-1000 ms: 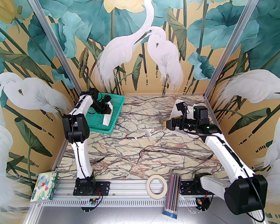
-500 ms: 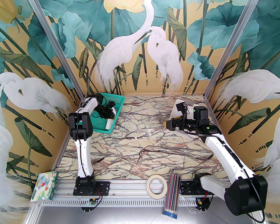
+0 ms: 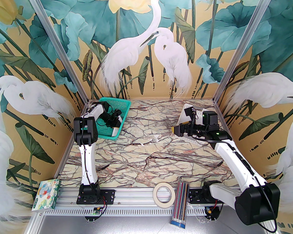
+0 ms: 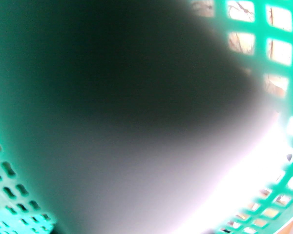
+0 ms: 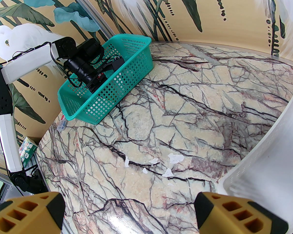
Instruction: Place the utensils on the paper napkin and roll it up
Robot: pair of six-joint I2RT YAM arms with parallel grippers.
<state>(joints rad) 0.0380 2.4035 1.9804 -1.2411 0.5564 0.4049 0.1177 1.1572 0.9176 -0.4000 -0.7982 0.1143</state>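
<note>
- Right now the left gripper [image 3: 115,123] is down inside the green basket [image 3: 122,102] at the table's [image 3: 161,160] far-left corner. I cannot tell whether its jaws stand apart or pressed together.
- The paper napkin [image 3: 115,131] shows as a white strip right at that gripper's fingertips, against the basket's right-hand wall by its near corner. A grip on it cannot be made out.
- In the left wrist view a blurred dark-to-white surface sits close to the lens, with green mesh around it.
- The left arm rises upright from its base and bends at the elbow by the table's left edge. Its wrist tips down into the basket.
- The right gripper [image 5: 128,203] is spread wide with nothing between its fingers. It hovers above the table just beside the white basket [image 5: 266,160].
- The right arm slants up from its base along the right edge, wrist level and pointing left.
- Small white scraps [image 5: 175,158] lie on the table's middle.
</note>
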